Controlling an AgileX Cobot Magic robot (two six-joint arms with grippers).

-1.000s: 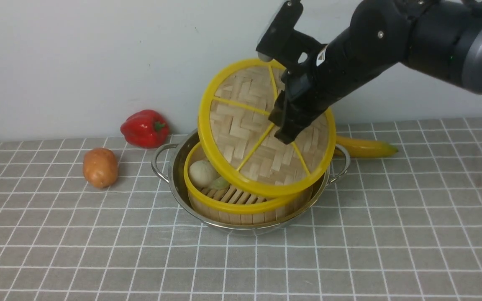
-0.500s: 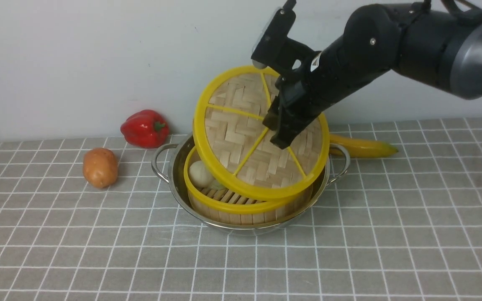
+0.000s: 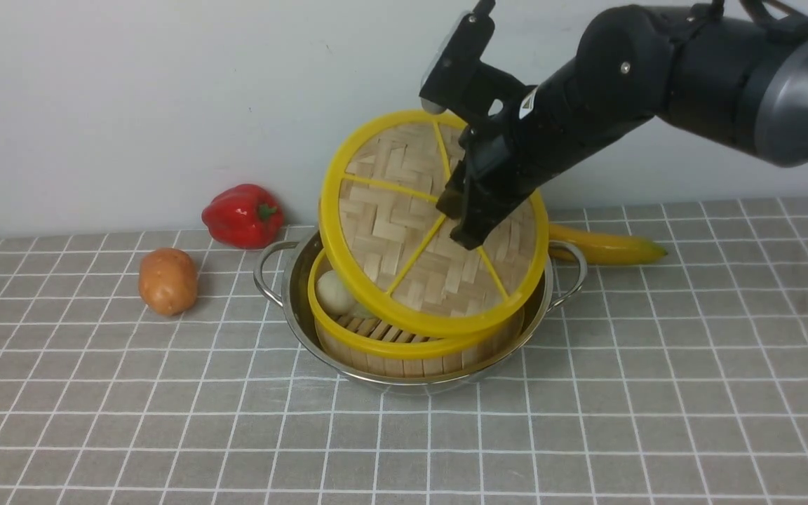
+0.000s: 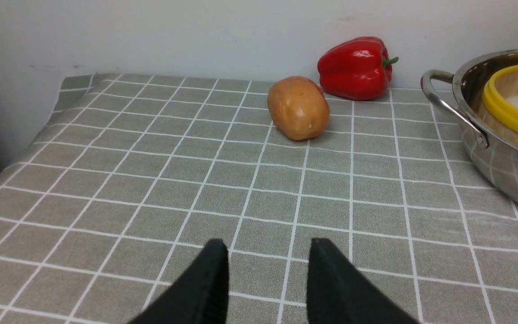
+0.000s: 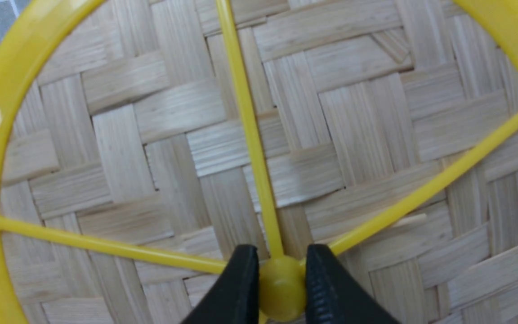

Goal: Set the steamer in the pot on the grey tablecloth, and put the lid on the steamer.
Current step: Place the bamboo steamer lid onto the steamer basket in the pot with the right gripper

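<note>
Lid [image 3: 390,231]: flat woven bamboo disc, yellow plastic rim and spokes; likely light, stiff, slippery on the plastic. Best hold: small centre knob [image 5: 281,294]. Held tilted over the slatted steamer [image 3: 404,354], which sits in the shiny steel pot [image 3: 290,294] on the grey tablecloth [image 3: 656,393]. Right gripper [image 5: 281,265] pinches the knob; left gripper [image 4: 268,274] parted, empty

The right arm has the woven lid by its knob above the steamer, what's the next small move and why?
Probably level the flat woven-bamboo lid with yellow spokes and lower it: it hangs steeply tilted above the round yellow-rimmed bamboo steamer, which already sits in the shiny steel pot.
</note>
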